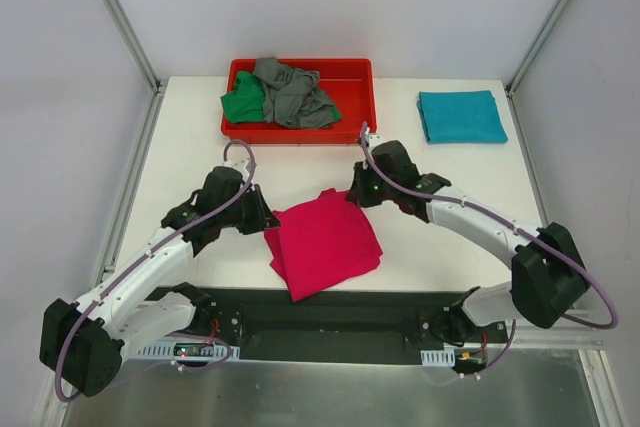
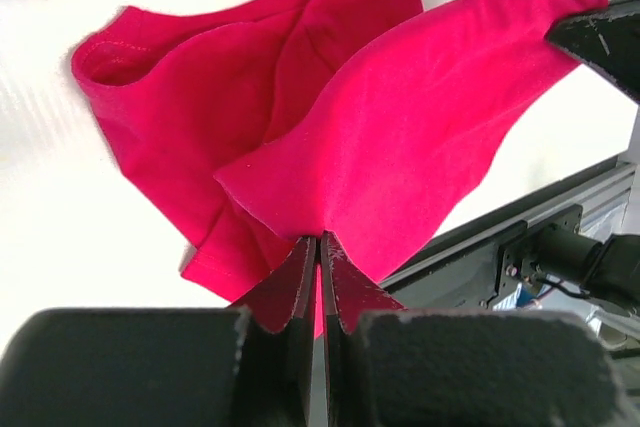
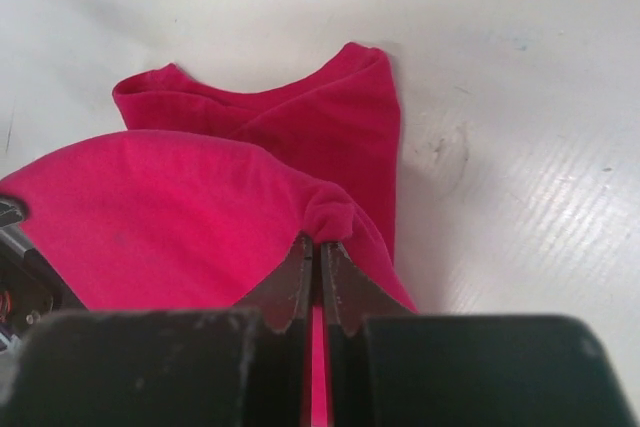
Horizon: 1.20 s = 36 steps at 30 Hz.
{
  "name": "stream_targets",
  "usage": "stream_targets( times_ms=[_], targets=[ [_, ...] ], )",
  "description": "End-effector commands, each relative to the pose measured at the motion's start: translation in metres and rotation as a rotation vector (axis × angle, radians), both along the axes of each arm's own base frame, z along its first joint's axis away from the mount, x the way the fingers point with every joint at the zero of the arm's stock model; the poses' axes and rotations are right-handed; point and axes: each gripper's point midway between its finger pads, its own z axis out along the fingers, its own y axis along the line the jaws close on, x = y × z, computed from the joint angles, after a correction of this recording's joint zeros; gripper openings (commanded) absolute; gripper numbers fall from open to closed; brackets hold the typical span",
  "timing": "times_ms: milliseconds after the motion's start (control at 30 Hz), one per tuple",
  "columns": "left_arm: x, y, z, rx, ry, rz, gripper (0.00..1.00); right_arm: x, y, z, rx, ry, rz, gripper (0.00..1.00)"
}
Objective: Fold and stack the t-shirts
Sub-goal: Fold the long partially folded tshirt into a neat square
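A magenta-pink t-shirt [image 1: 325, 242] lies partly folded on the white table in front of the arms. My left gripper [image 1: 268, 219] is shut on its left edge, and in the left wrist view the cloth [image 2: 400, 137] bunches out from between the closed fingers [image 2: 300, 277]. My right gripper [image 1: 355, 194] is shut on the shirt's far right corner; a small pinch of fabric [image 3: 330, 215] sits at its fingertips. The layer held between the two grippers stands lifted above the lower layer. A teal t-shirt [image 1: 461, 116] lies folded at the back right. Green [image 1: 242, 103] and grey [image 1: 293, 93] t-shirts lie crumpled in the tray.
A red plastic tray [image 1: 350, 77] stands at the back centre of the table. A black base rail [image 1: 330, 312] runs along the near edge between the arm mounts. Metal frame posts [image 1: 120, 17] rise at the table's back corners.
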Motion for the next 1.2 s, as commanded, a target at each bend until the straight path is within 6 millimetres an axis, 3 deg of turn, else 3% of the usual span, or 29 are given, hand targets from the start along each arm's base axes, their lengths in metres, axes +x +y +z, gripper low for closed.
stream_targets(
  times_ms=[0, 267, 333, 500, 633, 700, 867, 933, 1033, 1167],
  targets=[
    [0.002, 0.016, -0.011, 0.063, 0.012, 0.095, 0.0, 0.007, 0.026, 0.013, 0.042, 0.004, 0.082, 0.01],
    [0.021, 0.058, -0.053, 0.279, 0.088, 0.295, 0.0, 0.056, 0.049, -0.01, -0.024, -0.035, 0.042, 0.01],
    [0.021, 0.069, -0.068, 0.336, 0.123, 0.328, 0.0, 0.065, 0.054, -0.025, -0.039, -0.023, 0.038, 0.0],
    [0.021, 0.075, -0.094, 0.392, 0.198, 0.334, 0.0, 0.067, 0.051, -0.045, -0.069, 0.009, 0.011, 0.0],
    [0.036, 0.05, -0.106, 0.319, 0.181, 0.239, 0.0, 0.051, 0.027, -0.051, -0.095, 0.034, -0.079, 0.01],
    [0.049, 0.03, -0.107, 0.261, 0.163, 0.17, 0.0, 0.039, 0.003, -0.061, -0.127, 0.062, -0.172, 0.01],
    [0.075, -0.029, -0.099, 0.14, 0.096, -0.037, 0.0, -0.021, -0.056, -0.093, -0.167, 0.171, -0.334, 0.01],
    [0.08, -0.053, -0.09, 0.147, 0.039, -0.127, 0.0, -0.036, -0.072, -0.09, -0.168, 0.158, -0.373, 0.01],
    [0.081, -0.087, -0.071, 0.13, -0.029, -0.218, 0.0, -0.042, -0.092, -0.074, -0.176, 0.1, -0.41, 0.0],
    [0.08, -0.091, -0.052, 0.101, -0.064, -0.214, 0.0, -0.042, -0.101, -0.047, -0.178, 0.033, -0.399, 0.01]
  ],
)
